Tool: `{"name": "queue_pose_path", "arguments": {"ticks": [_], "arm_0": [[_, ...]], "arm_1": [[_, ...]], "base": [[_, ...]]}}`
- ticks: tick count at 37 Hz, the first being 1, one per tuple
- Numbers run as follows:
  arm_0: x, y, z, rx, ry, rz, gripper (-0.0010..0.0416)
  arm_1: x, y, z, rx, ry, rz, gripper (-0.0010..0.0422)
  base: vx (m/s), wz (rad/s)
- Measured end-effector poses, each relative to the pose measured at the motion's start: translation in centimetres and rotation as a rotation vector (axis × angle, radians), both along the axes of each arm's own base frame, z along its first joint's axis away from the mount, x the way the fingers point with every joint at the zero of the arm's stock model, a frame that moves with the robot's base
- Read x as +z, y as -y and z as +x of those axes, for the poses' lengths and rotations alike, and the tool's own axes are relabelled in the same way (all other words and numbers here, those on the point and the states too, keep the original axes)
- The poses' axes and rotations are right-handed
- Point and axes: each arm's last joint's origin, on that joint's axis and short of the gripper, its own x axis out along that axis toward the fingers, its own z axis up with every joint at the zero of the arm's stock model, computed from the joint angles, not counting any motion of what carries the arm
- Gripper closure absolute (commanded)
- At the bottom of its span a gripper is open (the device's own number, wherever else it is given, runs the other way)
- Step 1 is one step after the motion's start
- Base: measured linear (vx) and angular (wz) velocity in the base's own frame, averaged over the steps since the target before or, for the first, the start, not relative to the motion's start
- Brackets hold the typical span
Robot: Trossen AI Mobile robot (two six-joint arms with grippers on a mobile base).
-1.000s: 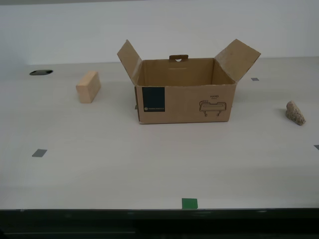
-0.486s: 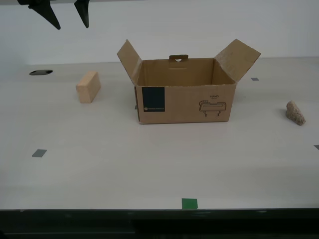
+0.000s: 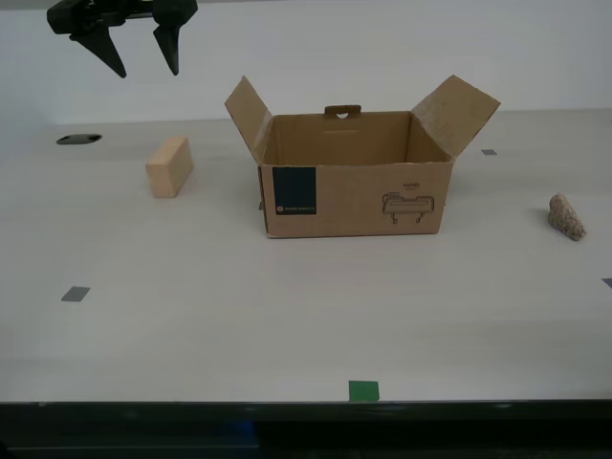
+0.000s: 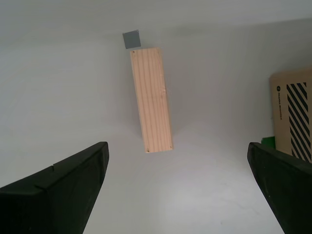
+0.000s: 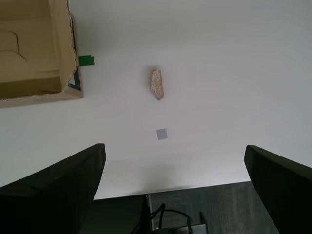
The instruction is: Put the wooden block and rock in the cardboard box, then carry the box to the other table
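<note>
my second gripper hangs at the upper left of the exterior view, jaws spread wide and empty, above the wooden block so it can drop onto it. the cardboard box stands mid-table with flaps open, ready to be loaded. the rock lies at the exterior view's right; my first gripper, also spread, looks down on it.

Exterior view: level-ish, looks across the table from its near edge, cardboard box dead centre. Second wrist view rides my second gripper, looks straight down on wooden block (block also at 9 o'clock of box in exterior view). First wrist view looks down from higher on rock, sharing box corner.
</note>
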Motion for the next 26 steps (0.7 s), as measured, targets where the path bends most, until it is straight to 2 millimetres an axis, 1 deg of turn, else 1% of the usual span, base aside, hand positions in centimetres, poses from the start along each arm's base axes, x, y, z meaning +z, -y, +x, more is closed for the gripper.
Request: {"name": "queue_pose_path", "arguments": {"ticks": [15,20,23,26], "arm_0": [[-1.4,0.0,3.2,0.003,-0.058,-0.002,0.0008],[-1.9,0.0,3.8,0.017,-0.069,-0.007,0.0008],[-2.6,0.0,4.3,0.023,-0.063,-0.010,0.0009],[-4.0,0.0,4.6,0.027,-0.089,-0.012,0.0009]], "arm_1": [[0.0,0.0,0.0,-0.003,-0.001,0.001,0.0023],[0.0,0.0,0.0,-0.004,-0.002,0.002,0.0023],[0.0,0.0,0.0,-0.004,-0.003,0.001,0.0023],[0.0,0.0,0.0,-0.003,-0.004,0.001,0.0023]], "base": [[0.000,0.000],[0.000,0.000],[0.000,0.000],[0.000,0.000]]}}
